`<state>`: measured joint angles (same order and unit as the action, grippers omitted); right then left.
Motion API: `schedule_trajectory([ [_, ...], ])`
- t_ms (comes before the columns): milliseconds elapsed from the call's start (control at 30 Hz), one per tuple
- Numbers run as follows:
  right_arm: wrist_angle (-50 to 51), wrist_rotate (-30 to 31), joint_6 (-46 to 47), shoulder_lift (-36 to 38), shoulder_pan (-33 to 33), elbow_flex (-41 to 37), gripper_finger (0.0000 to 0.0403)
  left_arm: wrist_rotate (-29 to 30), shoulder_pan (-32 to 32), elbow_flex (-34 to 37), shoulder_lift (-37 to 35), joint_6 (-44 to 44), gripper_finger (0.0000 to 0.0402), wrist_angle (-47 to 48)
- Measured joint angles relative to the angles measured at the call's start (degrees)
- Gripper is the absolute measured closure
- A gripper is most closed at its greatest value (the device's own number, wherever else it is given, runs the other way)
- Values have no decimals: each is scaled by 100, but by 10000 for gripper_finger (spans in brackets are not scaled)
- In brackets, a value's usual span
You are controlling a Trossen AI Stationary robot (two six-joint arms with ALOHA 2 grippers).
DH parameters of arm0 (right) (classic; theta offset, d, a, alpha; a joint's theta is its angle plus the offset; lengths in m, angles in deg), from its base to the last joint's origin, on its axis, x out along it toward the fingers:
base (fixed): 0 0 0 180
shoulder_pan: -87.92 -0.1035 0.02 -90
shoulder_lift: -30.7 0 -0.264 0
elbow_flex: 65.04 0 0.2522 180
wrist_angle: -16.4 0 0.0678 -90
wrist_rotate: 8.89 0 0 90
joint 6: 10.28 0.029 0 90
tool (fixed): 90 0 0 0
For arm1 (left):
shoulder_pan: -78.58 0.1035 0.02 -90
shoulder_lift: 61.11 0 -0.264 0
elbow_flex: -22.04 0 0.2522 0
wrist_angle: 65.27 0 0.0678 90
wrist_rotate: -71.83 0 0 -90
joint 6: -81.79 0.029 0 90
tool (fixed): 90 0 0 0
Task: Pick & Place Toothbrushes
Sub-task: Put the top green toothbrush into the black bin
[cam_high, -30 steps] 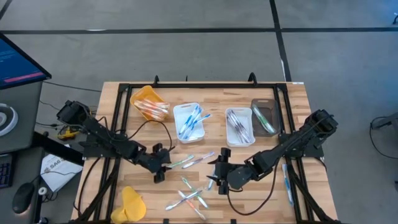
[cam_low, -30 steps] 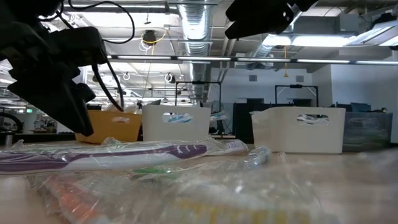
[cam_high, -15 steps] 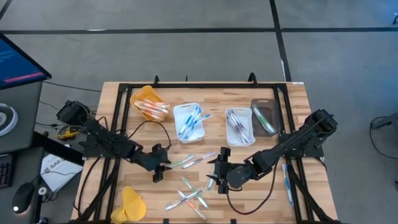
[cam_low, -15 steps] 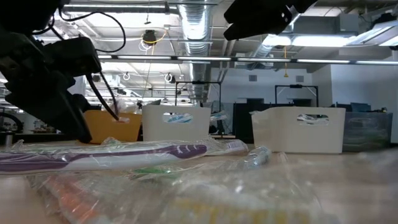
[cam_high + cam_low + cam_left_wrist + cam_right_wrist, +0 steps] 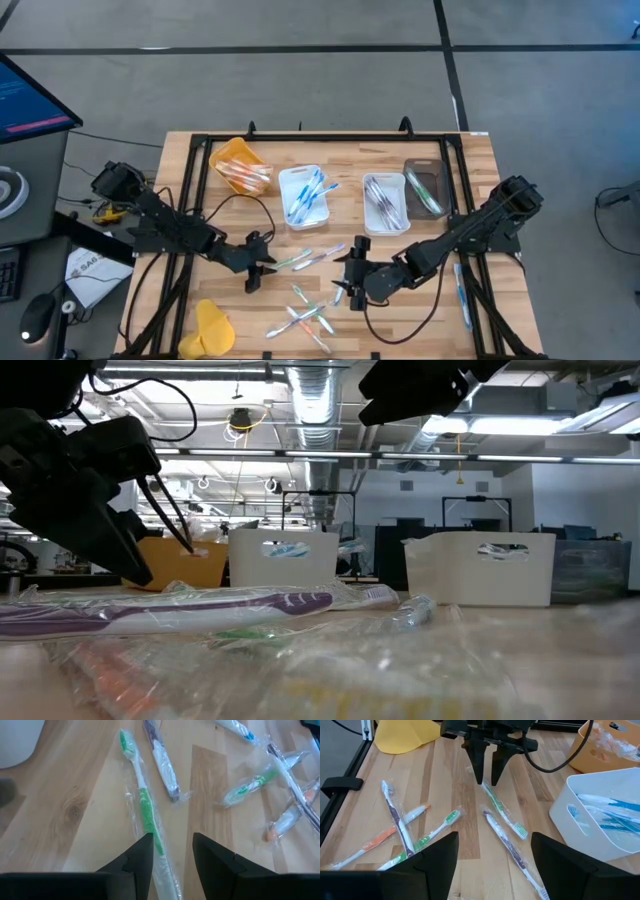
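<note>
2 left gripper (image 5: 172, 862) fingers straddle green toothbrush (image 5: 142, 805); unclamped.

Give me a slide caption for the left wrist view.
Left pincer open astride a wrapped green toothbrush on the wooden table.

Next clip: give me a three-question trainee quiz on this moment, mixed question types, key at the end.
1. True or false: the left gripper has its fingers either side of the green toothbrush.
2. Which bin holds blue brushes?
A. orange bin
B. white bin
C. dark bin
3. Fill in: the right gripper is ___ and holds nothing.

Key: 1 true; 2 B; 3 open.
</note>
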<state>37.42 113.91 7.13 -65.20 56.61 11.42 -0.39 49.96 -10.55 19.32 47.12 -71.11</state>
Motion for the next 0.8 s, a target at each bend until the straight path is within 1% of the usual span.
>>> schedule_trajectory([
  [267, 0, 0, 2, 0, 0, 0, 158, 4, -50, 0, 0, 744, 271, 17],
  [433, 0, 0, 4, 0, 0, 0, 158, -9, -162, 0, 0, 1015, 271, 11],
  [533, 0, 0, 7, 0, 0, 0, 158, -119, -225, 0, 0, 1407, 271, 7],
  [733, 0, 0, 17, 0, -2, 0, 158, -120, -241, 0, 0, 1653, 271, 9],
  [800, 0, 0, 17, 0, -2, 0, 158, 39, -243, 0, 0, 1658, 271, 7],
])
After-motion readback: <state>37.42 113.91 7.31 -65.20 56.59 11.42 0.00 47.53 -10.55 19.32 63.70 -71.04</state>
